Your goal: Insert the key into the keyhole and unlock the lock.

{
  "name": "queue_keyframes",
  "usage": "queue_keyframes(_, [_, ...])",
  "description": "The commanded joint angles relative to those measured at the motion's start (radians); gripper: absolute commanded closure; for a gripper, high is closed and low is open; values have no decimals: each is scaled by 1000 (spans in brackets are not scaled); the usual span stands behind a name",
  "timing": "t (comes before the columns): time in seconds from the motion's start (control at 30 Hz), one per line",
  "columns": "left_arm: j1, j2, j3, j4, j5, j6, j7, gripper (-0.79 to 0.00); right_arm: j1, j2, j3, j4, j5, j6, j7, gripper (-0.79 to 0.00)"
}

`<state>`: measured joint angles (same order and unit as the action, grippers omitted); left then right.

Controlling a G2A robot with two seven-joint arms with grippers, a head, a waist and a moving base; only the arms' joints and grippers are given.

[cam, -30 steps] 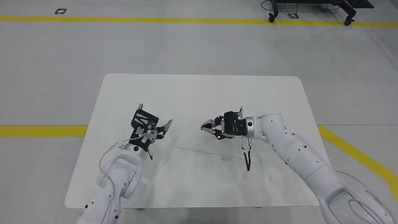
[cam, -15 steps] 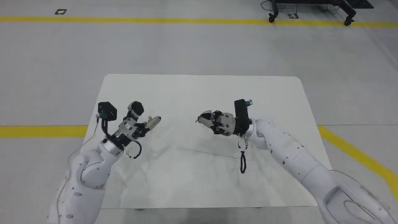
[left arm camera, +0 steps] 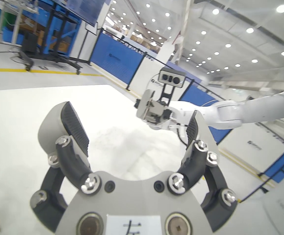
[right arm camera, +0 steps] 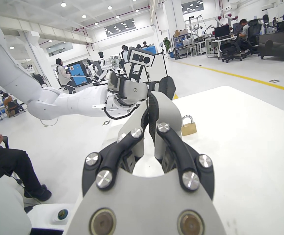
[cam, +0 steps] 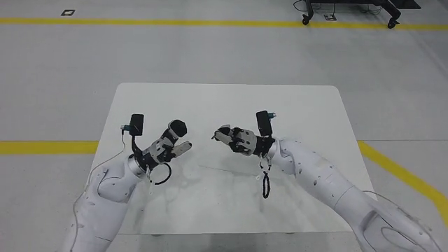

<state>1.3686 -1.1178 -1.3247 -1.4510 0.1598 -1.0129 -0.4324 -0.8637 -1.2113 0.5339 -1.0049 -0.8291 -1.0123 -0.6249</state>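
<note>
Since the padlock sits on the table just past the right hand and looks closer to the left hand, I'd guess left takes the key from right. Left's wide open, right's pinched together, and I can't tell if a key's in there.

Printed marks around the work cell, none readable in full.
A white label on the base plate of the left gripper carries one dark character, cut by the frame edge. Pale logos stand on a blue fence panel and on a white panel beyond the counter, too faint to read. A red-and-white triangular warning sign sits on a blue cabinet in the hall, and a small white tag clings to the left arm's wrist; their print is too small to tell.
</note>
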Motion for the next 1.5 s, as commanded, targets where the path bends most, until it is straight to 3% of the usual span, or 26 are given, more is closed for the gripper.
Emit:
queue_keyframes(0.0, [-15,16,12,1,-175,1,-137,-671,8,-3,-14,8,47,0,19,0])
queue_keyframes(0.07, [-27,29,15,4,-287,1,-238,-606,18,-6,-26,16,79,0,38,0])
queue_keyframes(0.2, [-43,45,10,20,-383,1,-375,-625,30,-9,-55,10,117,0,50,0])
queue_keyframes(0.47, [-54,52,37,14,-309,1,-375,-379,53,-9,-106,13,152,0,37,0])
queue_keyframes(1.0, [-65,48,65,13,-140,1,-282,-379,104,-11,-184,28,197,0,20,0])
queue_keyframes(1.4, [-67,54,84,19,-86,1,-217,-317,121,-26,-231,53,220,0,12,0])
queue_keyframes(1.47, [-69,54,91,20,-79,1,-208,-271,124,-29,-237,57,223,0,12,0])
